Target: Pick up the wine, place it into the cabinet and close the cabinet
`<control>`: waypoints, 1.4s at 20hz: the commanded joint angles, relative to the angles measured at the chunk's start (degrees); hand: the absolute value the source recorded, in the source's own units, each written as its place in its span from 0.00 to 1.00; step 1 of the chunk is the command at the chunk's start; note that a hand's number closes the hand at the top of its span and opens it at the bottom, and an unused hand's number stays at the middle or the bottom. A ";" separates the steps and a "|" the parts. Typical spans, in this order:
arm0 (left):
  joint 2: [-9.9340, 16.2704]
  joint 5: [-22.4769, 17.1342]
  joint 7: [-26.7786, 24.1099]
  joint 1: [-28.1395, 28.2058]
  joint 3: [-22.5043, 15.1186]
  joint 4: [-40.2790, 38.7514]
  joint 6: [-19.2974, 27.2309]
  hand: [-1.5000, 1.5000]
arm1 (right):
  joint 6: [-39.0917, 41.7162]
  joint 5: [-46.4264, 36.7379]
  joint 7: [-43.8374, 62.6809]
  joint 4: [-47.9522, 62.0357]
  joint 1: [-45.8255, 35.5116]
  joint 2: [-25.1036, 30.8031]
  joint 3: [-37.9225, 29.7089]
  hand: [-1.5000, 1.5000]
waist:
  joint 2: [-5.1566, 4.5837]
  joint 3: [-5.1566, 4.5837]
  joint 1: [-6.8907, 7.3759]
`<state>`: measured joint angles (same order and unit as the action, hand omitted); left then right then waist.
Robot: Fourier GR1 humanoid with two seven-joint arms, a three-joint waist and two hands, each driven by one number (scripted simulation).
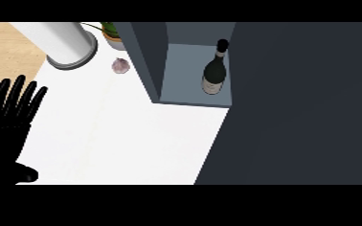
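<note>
The dark wine bottle (214, 72) with a pale label stands upright inside the dark blue-grey cabinet (150, 57), on its lighter floor near the right side of the opening. A big dark cabinet door (293, 105) fills the right part of the view and covers the cabinet's right edge. My left hand (17, 112) rests at the far left edge, open with fingers pointing up, well away from the bottle and the cabinet. My right hand does not show anywhere.
A white cylinder on a grey base (68, 44) stands at the back left. A garlic bulb (121, 65) and a potted plant (112, 32) sit just left of the cabinet. The white counter (120, 134) spreads between hand and cabinet.
</note>
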<state>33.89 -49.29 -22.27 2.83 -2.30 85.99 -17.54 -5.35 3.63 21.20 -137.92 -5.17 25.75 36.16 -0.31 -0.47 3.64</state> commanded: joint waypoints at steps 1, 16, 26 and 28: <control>1.77 -1.62 0.98 0.15 1.49 -0.58 -2.29 0.00 | -3.73 1.96 6.82 2.74 -9.56 -11.81 7.40 1.00 | 0.11 -0.05 0.76; 2.06 -2.63 1.74 -0.21 6.81 -7.69 -7.69 0.00 | -16.18 11.72 7.81 42.83 -50.72 -25.67 -3.22 1.00 | 0.10 0.41 -2.21; -0.96 2.32 0.49 -2.85 8.26 -10.37 -7.52 0.00 | -12.52 18.85 0.48 54.71 -49.06 -25.75 -10.24 1.00 | 0.12 0.44 -3.16; 0.15 2.00 0.63 -2.81 10.23 -12.23 -9.84 0.00 | -10.33 18.36 -0.81 55.31 -48.03 -25.75 -11.42 1.00 | 0.19 0.44 -3.28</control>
<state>33.25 -47.67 -21.57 1.94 5.80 77.37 -25.02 -17.88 21.35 23.69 -86.01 -55.58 0.00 26.56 -0.02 -0.05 0.78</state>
